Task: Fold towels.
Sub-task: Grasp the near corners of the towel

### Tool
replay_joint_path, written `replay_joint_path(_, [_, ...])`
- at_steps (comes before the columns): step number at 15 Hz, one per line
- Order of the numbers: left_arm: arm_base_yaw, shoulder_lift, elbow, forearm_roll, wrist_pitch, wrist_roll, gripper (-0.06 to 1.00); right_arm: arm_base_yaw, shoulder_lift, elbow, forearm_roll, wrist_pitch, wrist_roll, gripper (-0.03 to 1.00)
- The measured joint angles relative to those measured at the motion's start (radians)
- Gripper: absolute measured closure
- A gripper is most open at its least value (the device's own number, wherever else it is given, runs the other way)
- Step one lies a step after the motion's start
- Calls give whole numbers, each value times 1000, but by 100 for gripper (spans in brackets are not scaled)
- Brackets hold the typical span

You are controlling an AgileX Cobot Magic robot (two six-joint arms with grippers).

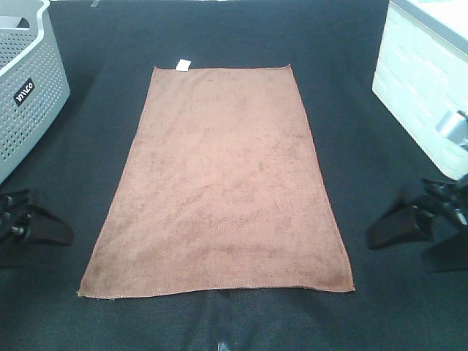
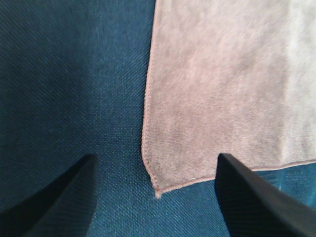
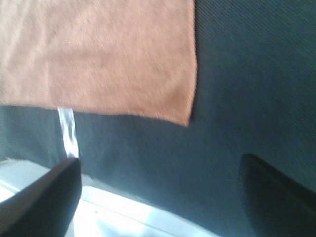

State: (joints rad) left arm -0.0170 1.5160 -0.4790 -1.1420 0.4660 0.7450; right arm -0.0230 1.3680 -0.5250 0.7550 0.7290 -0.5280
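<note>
- The left gripper (image 2: 157,160) is standing at eight o'clock of the high view, fingers spread wide and holding nothing. Closing short of the near corner of the towel (image 1: 219,183), it risks pinching only the covering of the table (image 1: 351,44).
- The towel is lying flat and unfolded at the centre, running twelve to six. One corner lifted ahead of the other is likely to skew the fold or drag the sheet.
- The right gripper (image 3: 159,160) is standing at four o'clock, fingers likewise apart and empty, facing the same risk.
- The towel is showing a reddish-brown, fuzzy, rectangular face with stitched hems and a white tag (image 1: 183,65) at its eleven o'clock corner. The table is showing a dark woven surface.
</note>
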Motion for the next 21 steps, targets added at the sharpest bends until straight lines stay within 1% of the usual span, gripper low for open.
replay_joint_path(2, [0, 83, 0, -96, -1, 104, 30, 0, 121, -1, 139, -37, -130, 17])
replay_joint_path(3, [0, 135, -3, -177, 1, 188, 30, 0, 169, -1, 182, -41, -187, 17])
replay_joint_path(5, [0, 205, -22, -272, 52, 344, 30, 0, 249, -2, 243, -57, -261, 17])
replay_joint_path(7, [0, 258, -47, -324, 75, 425, 30, 0, 309, -3, 291, -79, -323, 18])
replay_joint_path(8, [0, 276, -51, -330, 62, 441, 30, 0, 340, -3, 322, -89, -360, 18])
replay_joint_path(10, [0, 281, -52, -332, 22, 442, 30, 0, 364, -3, 355, -116, -397, 18])
replay_joint_path(12, [-1, 302, -71, -336, 30, 442, 30, 0, 384, -3, 403, -121, -443, 18])
replay_joint_path(13, [-1, 302, -71, -336, 30, 442, 30, 0, 384, -3, 403, -121, -443, 18])
replay_joint_path(14, [-14, 322, -89, -345, 50, 443, 31, 0, 396, -4, 434, -123, -478, 18])
replay_joint_path(15, [-53, 356, -116, -356, 71, 443, 31, 3, 411, -4, 483, -123, -530, 19])
replay_joint_path(16, [-79, 374, -133, -364, 82, 446, 31, 21, 421, -6, 506, -123, -557, 20])
replay_joint_path(18, [-122, 393, -152, -376, 94, 446, 31, 103, 454, -34, 524, -125, -563, 21])
replay_joint_path(19, [-133, 400, -156, -390, 98, 447, 31, 139, 472, -60, 530, -130, -544, 23])
replay_joint_path(20, [-136, 407, -158, -405, 100, 447, 34, 155, 487, -77, 532, -133, -515, 26])
replay_joint_path(21, [-136, 414, -158, -413, 101, 447, 42, 163, 495, -86, 531, -141, -487, 34])
